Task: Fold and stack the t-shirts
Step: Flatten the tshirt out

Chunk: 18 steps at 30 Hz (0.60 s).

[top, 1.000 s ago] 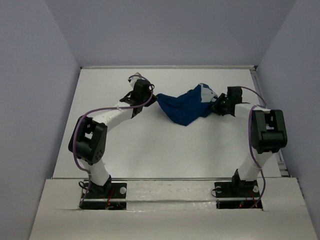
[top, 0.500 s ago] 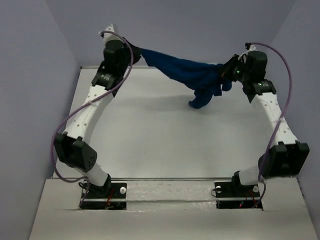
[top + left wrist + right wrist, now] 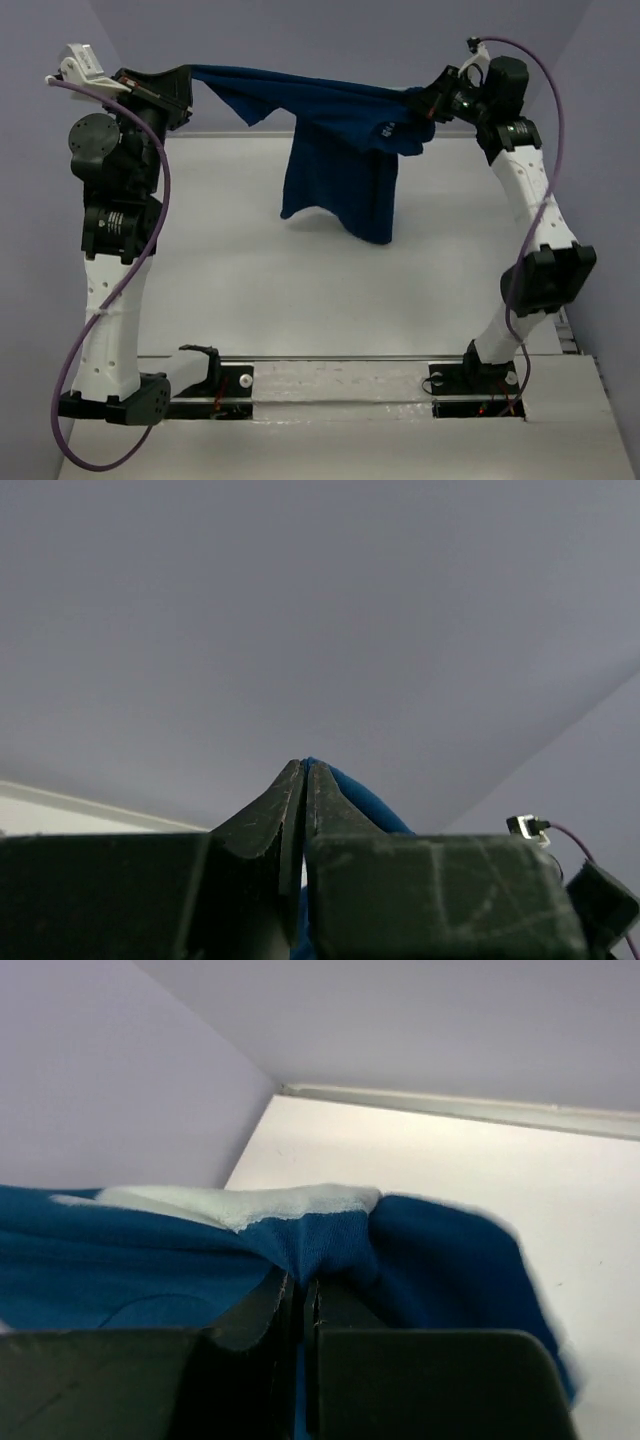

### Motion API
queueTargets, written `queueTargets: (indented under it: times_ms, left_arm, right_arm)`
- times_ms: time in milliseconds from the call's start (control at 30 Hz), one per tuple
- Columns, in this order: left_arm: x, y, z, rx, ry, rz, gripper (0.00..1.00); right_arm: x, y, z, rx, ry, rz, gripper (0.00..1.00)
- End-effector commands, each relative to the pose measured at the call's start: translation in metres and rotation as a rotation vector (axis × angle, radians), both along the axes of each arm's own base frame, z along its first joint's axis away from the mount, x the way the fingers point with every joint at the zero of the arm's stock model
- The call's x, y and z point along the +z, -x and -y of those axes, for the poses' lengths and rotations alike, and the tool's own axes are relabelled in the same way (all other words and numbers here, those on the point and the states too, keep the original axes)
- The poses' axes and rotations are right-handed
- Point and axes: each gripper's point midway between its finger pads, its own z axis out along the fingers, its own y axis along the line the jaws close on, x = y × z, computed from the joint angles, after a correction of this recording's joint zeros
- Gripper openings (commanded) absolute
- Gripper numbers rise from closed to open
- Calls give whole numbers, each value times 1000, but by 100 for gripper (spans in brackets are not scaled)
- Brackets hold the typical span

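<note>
A dark navy-blue t-shirt hangs in the air above the white table, stretched between both raised arms, its body drooping in the middle. My left gripper is shut on its left end; in the left wrist view the cloth pokes out past the closed tips. My right gripper is shut on the shirt's right end. In the right wrist view blue cloth with a pale patch bunches over the closed tips.
Lavender walls enclose the table at the back and both sides. Both arm bases stand at the near edge. Purple cables loop along each arm.
Both arms have risen higher and spread further apart, lifting the t-shirt off the table. It went from a bunched heap to a stretched span with its body hanging down.
</note>
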Motion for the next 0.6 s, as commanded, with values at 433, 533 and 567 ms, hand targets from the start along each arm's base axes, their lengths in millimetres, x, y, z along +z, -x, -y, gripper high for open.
queueTargets:
  times_ms: [433,533,567]
  left_arm:
    - [57,43,-11,31,29,144,0]
    - [100,81,-9,3,43,263,0]
    - [107,90,-3,-28,49,284,0]
  right_arm:
    - [75,-23,-118,365,-213,102,0]
    - [105,-8,-122,444,-270,211,0]
    - [106,-8,-119,450,-280,208,0]
